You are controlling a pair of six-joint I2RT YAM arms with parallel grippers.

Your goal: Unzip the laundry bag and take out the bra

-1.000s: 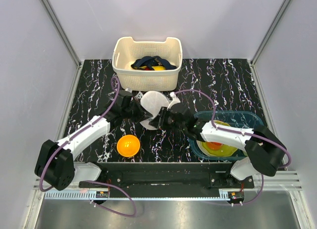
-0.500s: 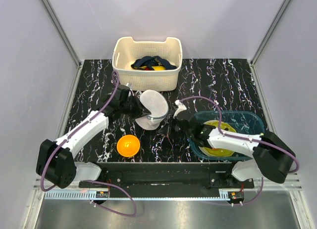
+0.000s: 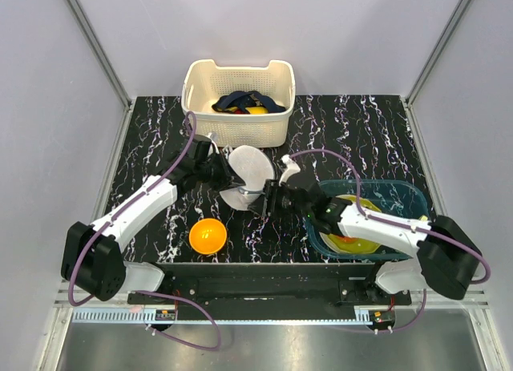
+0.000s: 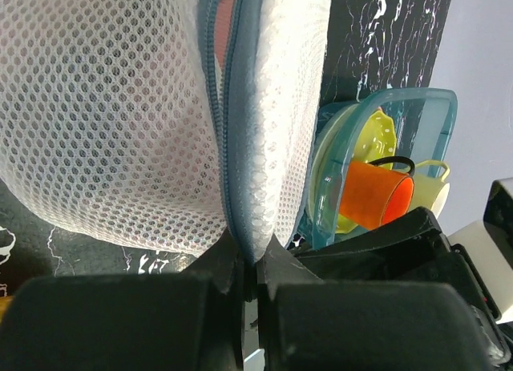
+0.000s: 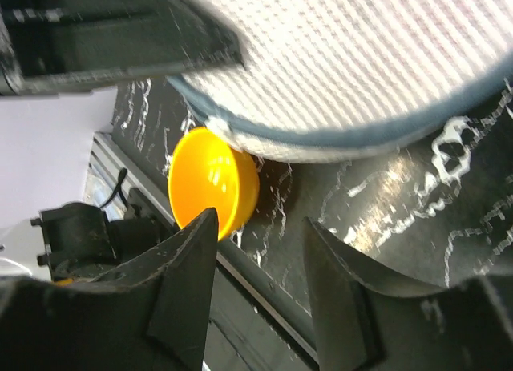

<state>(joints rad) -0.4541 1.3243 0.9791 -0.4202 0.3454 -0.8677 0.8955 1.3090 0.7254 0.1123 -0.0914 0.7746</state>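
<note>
The laundry bag (image 3: 250, 167) is a white mesh drum with a grey-blue zip, held up on edge at the table's middle. My left gripper (image 3: 228, 177) is shut on its zip seam; in the left wrist view the fingers pinch the seam (image 4: 248, 255) between the two mesh halves (image 4: 104, 114). A thin pinkish strip (image 4: 228, 1) shows in the zip gap, probably the bra; the rest is hidden. My right gripper (image 3: 268, 201) is open and empty just right of the bag's lower edge. In the right wrist view (image 5: 260, 251) the bag (image 5: 361, 58) fills the space above the open fingers.
A cream slotted basket (image 3: 192, 90) with dark and yellow clothes stands behind the bag. An orange bowl (image 3: 208, 235) sits at the front left, also in the right wrist view (image 5: 212, 183). A teal tub (image 3: 405, 191) with yellow and orange dishes is at the right.
My right gripper drew back from the bag toward the tub, then came forward again to the bag's lower right edge. My left gripper kept its hold and the bag tilted slightly.
</note>
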